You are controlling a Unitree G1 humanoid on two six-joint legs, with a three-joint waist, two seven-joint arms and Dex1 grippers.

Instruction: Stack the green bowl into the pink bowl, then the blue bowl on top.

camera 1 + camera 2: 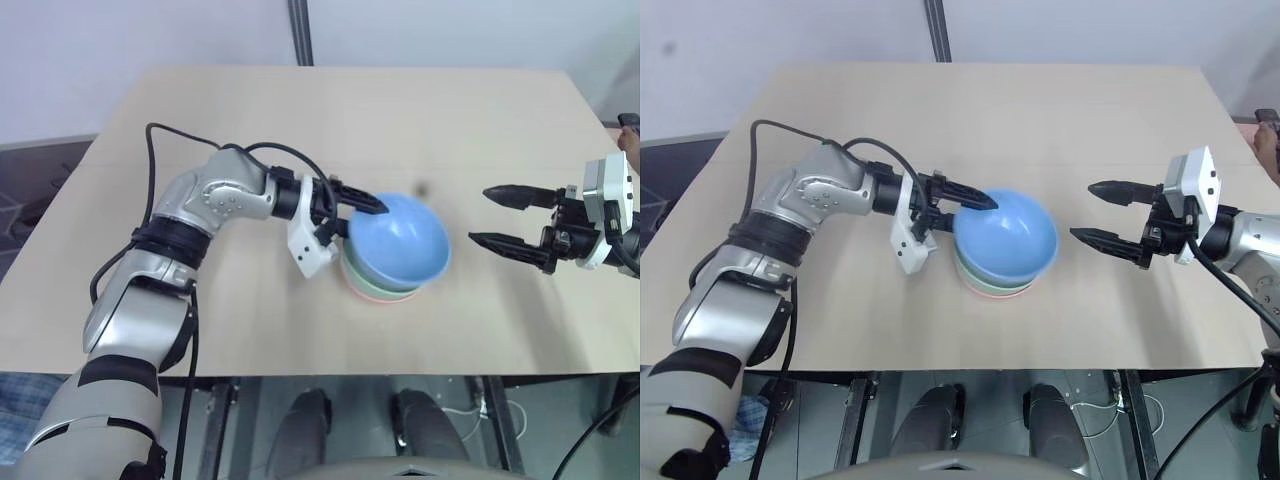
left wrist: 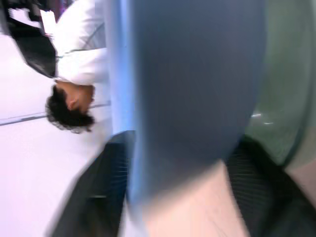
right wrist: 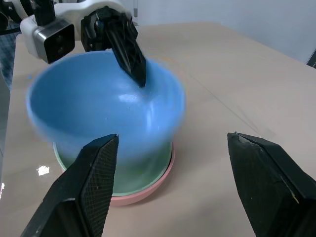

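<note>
The blue bowl [image 1: 398, 238] sits tilted on top of the green bowl [image 3: 143, 173], which is nested in the pink bowl [image 3: 143, 195] at mid-table. My left gripper [image 1: 358, 218] is at the blue bowl's left rim. One finger [image 3: 129, 49] reaches over the rim into the bowl and the other stays outside. In the left wrist view the fingers stand wide apart with the blue wall between them, so the gripper is open. The blue bowl looks smeared in the right wrist view. My right gripper [image 1: 480, 215] hovers open to the right of the stack, empty and pointing at it.
The stack rests on a light wooden table [image 1: 300, 120] with bare surface all around it. A pole [image 1: 300, 30] rises behind the far edge. A person in a white top [image 2: 79, 49] shows beyond the table, and a hand [image 1: 628, 135] is at the far right.
</note>
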